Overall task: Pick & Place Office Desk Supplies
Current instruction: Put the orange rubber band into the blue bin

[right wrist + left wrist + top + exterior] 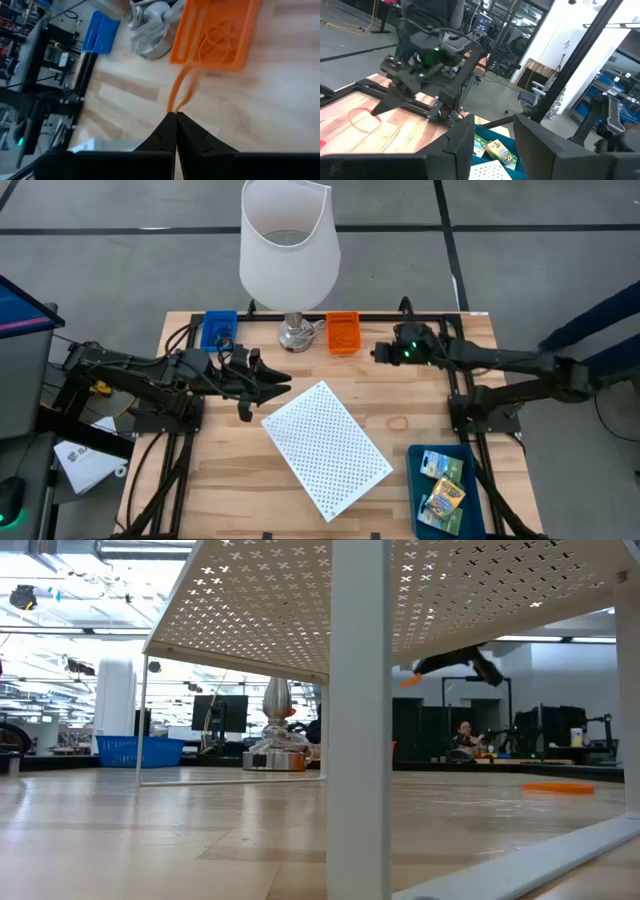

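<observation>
High view: found the right gripper (379, 352) raised near the back of the wooden table (230, 480), just beside the orange bin (343, 334). Saw its two fingers (162, 132) pressed fully together in the right wrist view, tips clamped on an orange rubber band (183, 89). Hung that band as a thin stretched loop from the tips toward the near wall of the bin. Noted more thin orange bands (220, 42) lying inside the bin. Picked out the same gripper in the low view as a dark shape up in the air, with a bit of orange at its tip.

Found the left gripper (272, 387) over the table's left half, near the corner of the white perforated panel (325, 448). Stood partly apart in the left wrist view, with a clear gap between the fingers (462, 145) and nothing in it.

Placed the blue bin (220, 330) at the back left, on the other side of the white lamp (289, 250) from the orange bin, lamp base between the two. Spotted one loose band (400, 423) flat on the bare wood, right of the panel. Counted three colourful printed packages overlapping in the blue tray (474, 510) at the front right corner. Could not tell the contents of the blue bin.
</observation>
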